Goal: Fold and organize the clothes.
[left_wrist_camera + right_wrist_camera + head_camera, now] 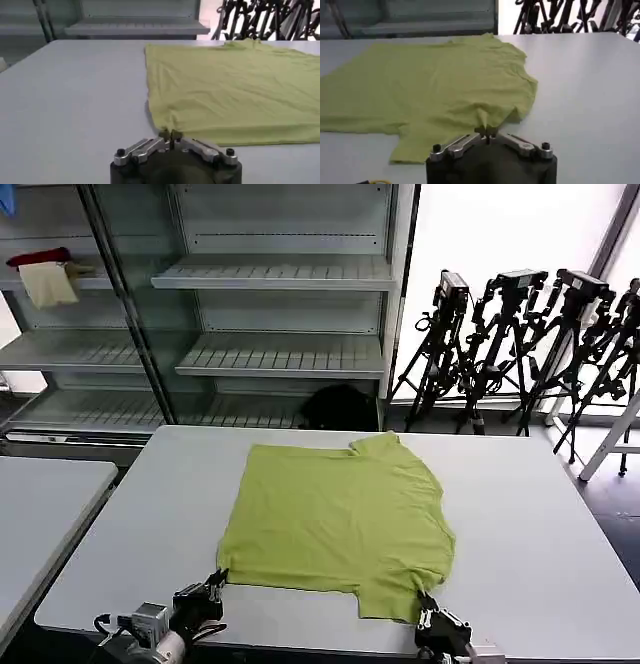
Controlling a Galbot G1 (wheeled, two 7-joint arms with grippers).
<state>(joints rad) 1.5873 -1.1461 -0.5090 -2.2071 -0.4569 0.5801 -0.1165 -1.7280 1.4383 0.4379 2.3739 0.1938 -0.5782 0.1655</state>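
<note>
Both claws are clenched on the near edge of the T-shirt [335, 524] — left claw [214, 581] at its corner, right claw [424, 604] at the sleeve. Thin and limp, it will sag between grips — hold corners and hems.

Both arms reach low and forward, left gripper [217, 578] and right gripper [424, 600] jaws pinched closed.

A lab: camera tripods [520, 344], bare metal shelving [270, 314], grey worktable [540, 524].

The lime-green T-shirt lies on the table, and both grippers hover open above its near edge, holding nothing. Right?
Not quite. The T-shirt does lie on the table, but the left gripper and right gripper are each shut on its near edge, as both wrist views show.
</note>
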